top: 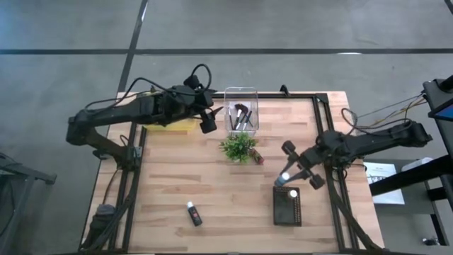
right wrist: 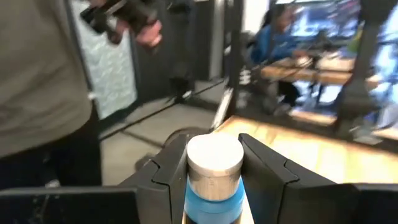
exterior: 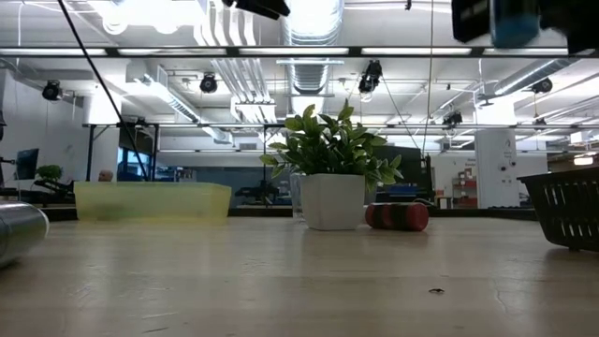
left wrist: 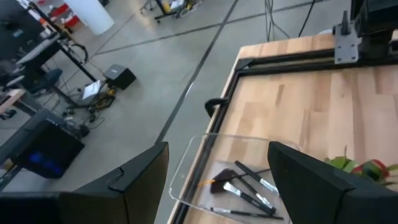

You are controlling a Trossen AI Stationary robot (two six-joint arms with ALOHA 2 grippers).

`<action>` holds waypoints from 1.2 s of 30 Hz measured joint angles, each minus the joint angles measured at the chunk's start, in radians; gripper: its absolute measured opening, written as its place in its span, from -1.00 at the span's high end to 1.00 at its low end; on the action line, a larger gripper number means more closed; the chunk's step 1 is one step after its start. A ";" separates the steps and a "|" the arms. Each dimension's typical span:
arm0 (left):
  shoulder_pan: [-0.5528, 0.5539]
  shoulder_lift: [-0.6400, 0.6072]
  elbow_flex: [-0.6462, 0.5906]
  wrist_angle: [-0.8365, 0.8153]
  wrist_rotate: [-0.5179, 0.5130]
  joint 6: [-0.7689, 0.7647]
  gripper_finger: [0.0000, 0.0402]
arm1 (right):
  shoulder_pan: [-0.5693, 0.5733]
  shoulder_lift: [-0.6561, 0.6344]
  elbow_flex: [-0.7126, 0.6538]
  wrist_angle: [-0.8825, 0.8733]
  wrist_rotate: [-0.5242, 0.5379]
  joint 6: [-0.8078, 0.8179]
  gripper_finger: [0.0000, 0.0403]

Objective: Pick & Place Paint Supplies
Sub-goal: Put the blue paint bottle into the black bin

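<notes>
Between right jaws: blue tube [right wrist: 214, 177].

An open industrial lab: exposed ceiling ducts [exterior: 314, 23], concrete floor [top: 64, 42], distant workstations.

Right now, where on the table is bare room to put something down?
Free: the wood between the black tube and the dark basket, and the left side below the yellow bin. Crowded: around the plant and the clear brush tray.

Two black jointed arms [top: 120, 113] trailing looped black cables [top: 202, 71]
</notes>
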 joint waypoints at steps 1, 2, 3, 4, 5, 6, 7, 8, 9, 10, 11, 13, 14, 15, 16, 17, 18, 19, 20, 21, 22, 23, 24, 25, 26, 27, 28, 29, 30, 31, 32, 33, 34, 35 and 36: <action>0.000 0.005 0.000 -0.007 -0.004 -0.006 -0.40 | 0.000 0.005 -0.027 0.034 -0.017 0.001 0.44; 0.000 0.012 0.000 -0.007 -0.008 -0.017 -0.40 | 0.000 0.010 -0.057 0.061 -0.024 0.005 0.44; -0.001 0.019 0.000 -0.007 -0.015 -0.029 -0.40 | 0.000 0.012 -0.082 0.092 -0.028 0.004 0.44; -0.001 0.025 0.000 -0.008 -0.020 -0.040 -0.40 | 0.000 0.012 -0.100 0.135 -0.030 0.005 0.44; -0.002 0.033 0.000 -0.008 -0.021 -0.047 -0.40 | 0.000 0.012 -0.114 0.169 -0.031 0.006 0.44; -0.002 0.044 0.000 -0.005 -0.023 -0.050 -0.40 | 0.000 0.011 -0.126 0.176 -0.031 0.006 0.44; -0.001 0.049 0.000 -0.002 -0.025 -0.053 -0.40 | 0.000 0.012 -0.136 0.172 -0.032 0.006 0.44; -0.001 0.057 0.000 -0.005 -0.025 -0.053 -0.40 | 0.000 0.014 -0.141 0.167 -0.032 0.006 0.44; -0.001 0.069 0.000 0.000 -0.025 -0.053 -0.40 | 0.000 0.016 -0.149 0.165 -0.031 0.006 0.44; -0.001 0.074 0.000 0.007 -0.027 -0.060 -0.40 | 0.000 0.014 -0.156 0.162 -0.032 0.005 0.44; -0.001 0.080 0.000 0.005 -0.027 -0.069 -0.40 | 0.000 0.013 -0.160 0.167 -0.033 0.002 0.44; -0.001 0.093 0.000 0.013 -0.026 -0.077 -0.40 | 0.000 0.022 -0.171 0.170 -0.035 -0.001 0.44; -0.001 0.096 0.000 0.014 -0.025 -0.079 -0.40 | 0.000 0.027 -0.176 0.160 -0.046 -0.001 0.44; -0.002 0.098 0.000 0.013 -0.025 -0.079 -0.40 | 0.000 0.037 -0.179 0.156 -0.051 -0.002 0.44; -0.002 0.103 0.000 0.016 -0.025 -0.079 -0.40 | 0.000 0.048 -0.179 0.160 -0.056 -0.003 0.44; -0.002 0.105 0.000 0.023 -0.025 -0.080 -0.40 | 0.000 0.054 -0.180 0.164 -0.064 -0.003 0.44; -0.002 0.106 0.000 0.022 -0.025 -0.079 -0.40 | 0.000 0.064 -0.181 0.172 -0.071 -0.002 0.44; -0.002 0.107 0.000 0.019 -0.025 -0.080 -0.40 | 0.000 0.080 -0.181 0.182 -0.073 -0.001 0.44; -0.002 0.108 0.000 0.021 -0.025 -0.079 -0.40 | 0.000 0.095 -0.183 0.189 -0.074 -0.002 0.44; -0.002 0.108 0.000 0.023 -0.025 -0.079 -0.40 | 0.000 0.109 -0.186 0.191 -0.074 -0.003 0.44; -0.002 0.108 0.000 0.023 -0.025 -0.079 -0.40 | 0.000 0.123 -0.188 0.205 -0.075 -0.005 0.44; -0.002 0.108 0.000 0.023 -0.025 -0.079 -0.40 | 0.000 0.141 -0.188 0.236 -0.075 -0.012 0.44; -0.002 0.108 0.000 0.023 -0.025 -0.079 -0.40 | 0.000 0.157 -0.188 0.269 -0.075 -0.016 0.44; -0.002 0.108 0.000 0.023 -0.025 -0.079 -0.40 | 0.000 0.173 -0.192 0.295 -0.075 -0.014 0.44; -0.002 0.108 0.000 0.023 -0.025 -0.079 -0.40 | 0.000 0.195 -0.197 0.319 -0.075 -0.008 0.44; -0.002 0.108 0.000 0.023 -0.025 -0.079 -0.40 | 0.000 0.218 -0.200 0.338 -0.071 0.001 0.44; -0.002 0.108 0.000 0.023 -0.025 -0.078 -0.40 | 0.000 0.236 -0.205 0.351 -0.065 0.005 0.44; -0.002 0.108 0.000 0.023 -0.025 -0.075 -0.40 | 0.000 0.250 -0.210 0.362 -0.059 0.005 0.44; -0.002 0.108 0.000 0.022 -0.025 -0.075 -0.40 | 0.000 0.261 -0.210 0.377 -0.054 0.005 0.44; -0.002 0.108 0.000 0.021 -0.025 -0.074 -0.40 | 0.000 0.271 -0.211 0.395 -0.047 0.005 0.44; -0.002 0.108 0.000 0.019 -0.025 -0.074 -0.40 | 0.000 0.277 -0.212 0.402 -0.040 0.005 0.44; -0.002 0.108 0.000 0.019 -0.025 -0.073 -0.40 | 0.000 0.282 -0.213 0.406 -0.034 0.005 0.44; -0.002 0.108 0.000 0.019 -0.025 -0.071 -0.40 | 0.000 0.286 -0.214 0.412 -0.030 0.005 0.44; -0.002 0.108 0.000 0.018 -0.025 -0.071 -0.40 | 0.000 0.288 -0.214 0.418 -0.026 0.006 0.44; -0.002 0.108 0.000 0.018 -0.025 -0.070 -0.40 | 0.000 0.287 -0.215 0.421 -0.023 0.009 0.44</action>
